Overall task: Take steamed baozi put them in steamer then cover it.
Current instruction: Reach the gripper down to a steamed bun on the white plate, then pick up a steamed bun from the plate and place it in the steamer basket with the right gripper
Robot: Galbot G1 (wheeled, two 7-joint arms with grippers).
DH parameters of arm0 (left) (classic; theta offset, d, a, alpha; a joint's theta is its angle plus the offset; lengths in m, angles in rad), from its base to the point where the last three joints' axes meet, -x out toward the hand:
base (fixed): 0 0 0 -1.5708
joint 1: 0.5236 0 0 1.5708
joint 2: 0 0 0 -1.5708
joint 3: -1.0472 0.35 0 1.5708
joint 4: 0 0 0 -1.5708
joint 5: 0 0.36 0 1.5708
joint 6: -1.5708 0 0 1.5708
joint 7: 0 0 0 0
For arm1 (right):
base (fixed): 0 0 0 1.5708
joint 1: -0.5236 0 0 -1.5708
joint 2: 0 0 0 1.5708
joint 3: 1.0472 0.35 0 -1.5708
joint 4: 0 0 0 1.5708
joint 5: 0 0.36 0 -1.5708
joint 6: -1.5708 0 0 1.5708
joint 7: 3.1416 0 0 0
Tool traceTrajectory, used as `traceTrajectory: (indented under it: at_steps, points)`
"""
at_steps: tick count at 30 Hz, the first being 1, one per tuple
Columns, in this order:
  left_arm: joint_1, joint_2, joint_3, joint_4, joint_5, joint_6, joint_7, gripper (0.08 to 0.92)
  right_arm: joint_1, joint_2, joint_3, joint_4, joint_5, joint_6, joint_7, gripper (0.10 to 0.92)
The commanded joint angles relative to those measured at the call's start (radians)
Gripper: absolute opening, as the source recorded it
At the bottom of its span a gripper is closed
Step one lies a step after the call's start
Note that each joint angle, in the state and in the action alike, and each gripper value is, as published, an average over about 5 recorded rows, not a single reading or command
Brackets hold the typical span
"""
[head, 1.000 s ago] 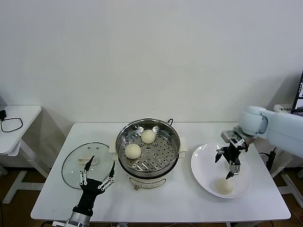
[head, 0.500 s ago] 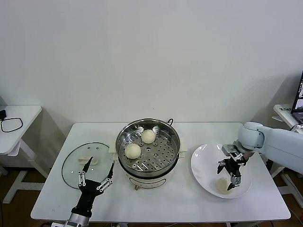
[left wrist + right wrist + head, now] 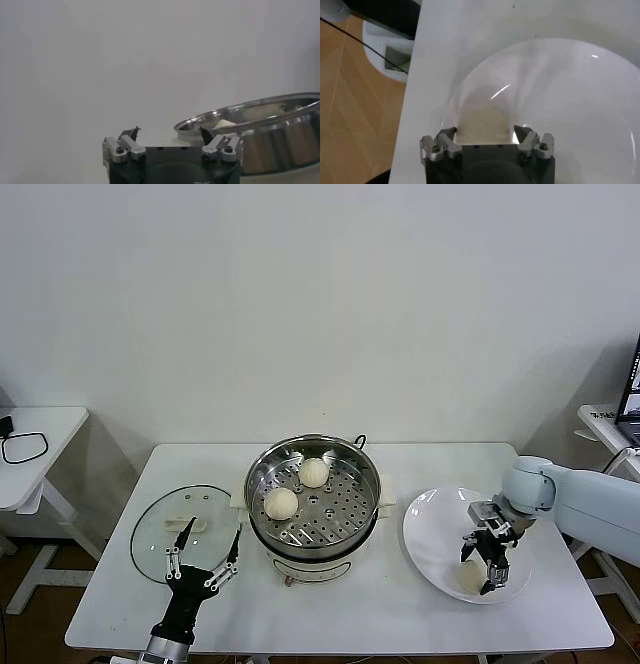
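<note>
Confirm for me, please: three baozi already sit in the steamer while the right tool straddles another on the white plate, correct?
Not quite: the head view shows only two baozi in the steamer, not three. The rest holds: the right tool straddles another baozi on the white plate.

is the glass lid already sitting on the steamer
No, in the head view the cover lies flat on the table to the left of the steamer, whose open top shows two baozi on the perforated tray.
</note>
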Motion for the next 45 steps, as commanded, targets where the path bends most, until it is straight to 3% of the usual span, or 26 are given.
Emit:
traceTrajectory:
  at_steps: [1, 8, 15, 20, 27, 38, 45]
  points:
    - [0.0, 0.002, -0.001, -0.001, 0.003, 0.004, -0.005, 0.823, -0.015, -0.007, 0.01, -0.001, -0.01, -0.003, 0.017, 0.715]
    - [0.002, 0.007, 0.001, -0.008, 0.001, 0.006, -0.007, 0.823, 0.048, -0.018, -0.001, 0.024, -0.016, 0.003, 0.014, 0.638]
    - [0.005, 0.018, 0.005, -0.016, 0.001, 0.008, -0.007, 0.823, 0.319, 0.008, -0.009, 0.082, -0.036, 0.077, -0.068, 0.62]
    - [0.004, 0.024, 0.009, -0.023, 0.0, 0.009, -0.008, 0.823, 0.571, 0.129, -0.091, 0.086, 0.064, 0.213, -0.069, 0.619]
    - [0.01, 0.024, 0.009, -0.029, 0.0, 0.009, -0.007, 0.823, 0.685, 0.346, -0.08, 0.092, 0.069, 0.465, -0.033, 0.619]
    - [0.011, 0.019, 0.008, -0.03, 0.0, 0.007, -0.007, 0.823, 0.548, 0.529, -0.049, 0.251, -0.135, 0.617, 0.039, 0.607]
    - [0.007, 0.019, 0.004, -0.029, -0.003, 0.007, -0.009, 0.823, 0.457, 0.569, -0.056, 0.248, -0.279, 0.683, 0.034, 0.61]
